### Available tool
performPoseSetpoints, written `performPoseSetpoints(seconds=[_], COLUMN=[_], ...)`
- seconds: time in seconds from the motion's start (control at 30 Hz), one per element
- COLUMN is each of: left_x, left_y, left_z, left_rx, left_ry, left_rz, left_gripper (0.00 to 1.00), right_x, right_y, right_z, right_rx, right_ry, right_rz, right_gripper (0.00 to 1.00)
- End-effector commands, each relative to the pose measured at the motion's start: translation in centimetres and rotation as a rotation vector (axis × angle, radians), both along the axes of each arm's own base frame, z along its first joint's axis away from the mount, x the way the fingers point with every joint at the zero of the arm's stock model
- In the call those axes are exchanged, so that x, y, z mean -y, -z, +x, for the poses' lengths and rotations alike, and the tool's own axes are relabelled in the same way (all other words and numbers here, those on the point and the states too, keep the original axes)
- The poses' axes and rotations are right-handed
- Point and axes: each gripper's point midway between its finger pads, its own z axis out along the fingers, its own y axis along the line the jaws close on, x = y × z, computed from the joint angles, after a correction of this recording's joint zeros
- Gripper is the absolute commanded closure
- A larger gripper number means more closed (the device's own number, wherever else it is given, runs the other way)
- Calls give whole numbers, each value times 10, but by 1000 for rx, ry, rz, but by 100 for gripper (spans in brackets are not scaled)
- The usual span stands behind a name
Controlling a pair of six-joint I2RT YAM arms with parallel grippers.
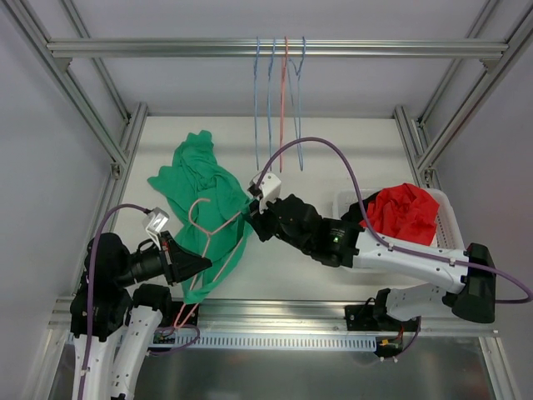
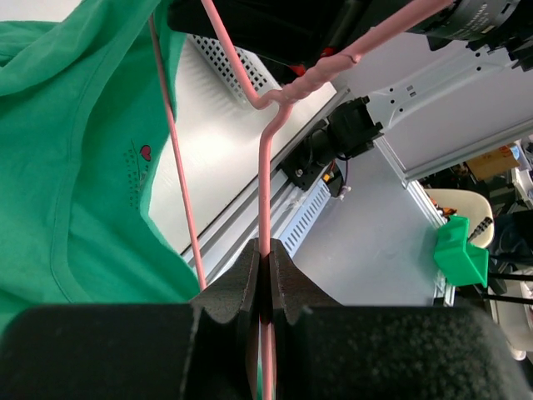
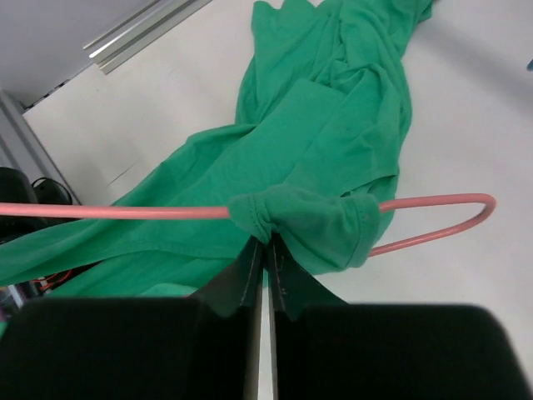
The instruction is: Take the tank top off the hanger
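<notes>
Top external: where is the green fabric tank top point(image 1: 204, 179) lying?
— On the white tabletop point(image 1: 350, 158), being pinched by the right pincer point(image 3: 268, 250); the pink wire hanger point(image 2: 265, 192) is being clamped by the left pincer point(image 2: 266, 258).

Green tank top point(image 1: 204, 179), red heart print point(image 2: 146, 152); pink hanger point(image 2: 265, 192); red cloth point(image 1: 405, 212), white basket point(image 1: 446, 223).

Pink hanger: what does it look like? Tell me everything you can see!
The hanger is thin pink wire with a twisted neck and a rounded end. It sits slanted over the near-left part of the table, partly inside the green tank top. The left gripper is shut on the wire by the neck. A strap is bunched around one arm near the rounded end, and the right gripper pinches that bunch.
</notes>
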Motion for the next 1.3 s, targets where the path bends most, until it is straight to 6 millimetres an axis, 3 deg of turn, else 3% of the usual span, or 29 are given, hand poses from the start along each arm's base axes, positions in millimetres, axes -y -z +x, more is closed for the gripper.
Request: performPoseSetpoints(seconds=[0.0,0.23,0.37,0.43,0.6,0.67,0.73,0.77,0.9,0.93,1.0,1.03,1.07,1.1,1.13,1.17,1.2,1.27], left_x=[4,4,7,10,11,11,8,6,-5,-5,-2,1,-3,-4,-5,-12,-12,-14], left_y=[-24,-24,-31,-36,-51,-62,-72,-87,-144,-171,-195,-195,-225,-231,-231,-254,-258,-278], left_z=[-11,-10,-21,-31,-52,-55,-47,-47,-23,-18,-11,0,-6,6,20,17,39,49], left_rx=[51,49,63,75,140,188,234,294,533,615,681,642,816,810,816,934,913,944], left_ry=[48,51,113,175,272,270,216,178,-19,-44,-40,-38,-50,-63,-91,-120,-137,-152], left_rz=[-35,-32,-44,-56,-69,-63,-43,-35,-68,-141,-228,-290,-363,-418,-452,-521,-539,-591], left_gripper=[100,100,100,100,100,100,100,100,100,100,100,100,100,100,100,100,100,100], right_x=[1,43,100,115,123,120,120,122,141,150,161,168,172,174,177,180,178,182], right_y=[-28,-36,-35,-26,-15,-15,-27,-30,-73,-89,-115,-126,-136,-154,-160,-170,-178,-203], right_z=[21,38,72,84,85,79,69,64,38,26,13,-1,-8,-22,-31,-40,-53,-74], right_rx=[96,131,98,72,40,30,29,29,50,61,81,81,85,93,87,90,85,98], right_ry=[98,251,445,476,468,429,382,364,312,287,253,211,189,129,98,65,-3,-97], right_rz=[48,46,15,1,0,10,59,76,235,280,342,374,398,435,438,459,469,503], right_gripper=[100,100,100,100,100,100,100,100,100,100,100,100,100,100,100,100,100,100])
